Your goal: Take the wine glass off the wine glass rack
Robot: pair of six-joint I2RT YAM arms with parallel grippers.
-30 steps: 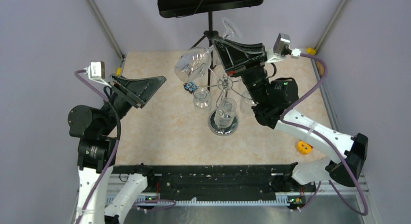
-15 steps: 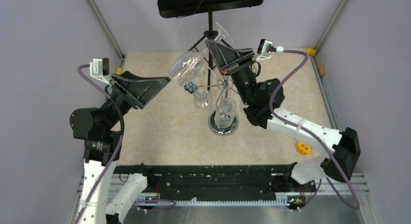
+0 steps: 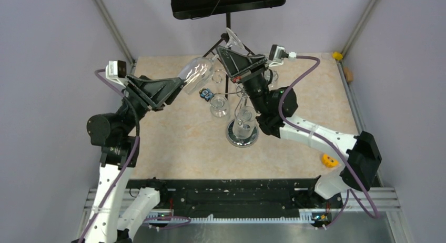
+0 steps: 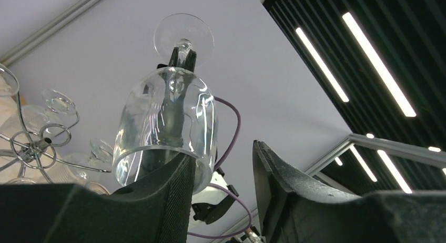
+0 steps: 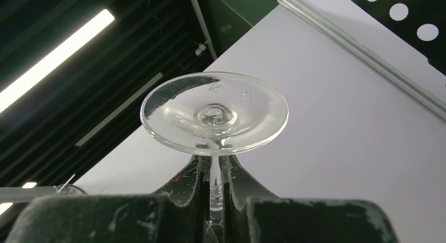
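The right fingers [image 5: 213, 172] are clamped on the stem of the wine glass [image 5: 213, 114], just under its round foot. They hold the glass tilted in the air, bowl toward the left arm. The left fingers [image 4: 222, 151] stand apart at the bowl's rim. The rim lies against the inner face of one finger, but I cannot tell if it touches.

A second ago the left fingers [image 3: 181, 84] were just to the left of the glass; now its rim has come to them. The right fingers [image 3: 225, 48] have swung the wine glass [image 3: 195, 73] further left, off the rack [image 3: 242, 139] and above the table [image 3: 173, 143].

There are two arms, one held glass and one chrome rack. Two more glasses, a left one [image 3: 218, 107] and a right one [image 3: 244, 120], show hanging on the rack from above. Any others are hidden behind the right arm. One black music stand [image 3: 226, 1] is at the back. One small orange thing [image 3: 330, 160] and one small blue-and-black thing [image 3: 206, 94] lie on the table.
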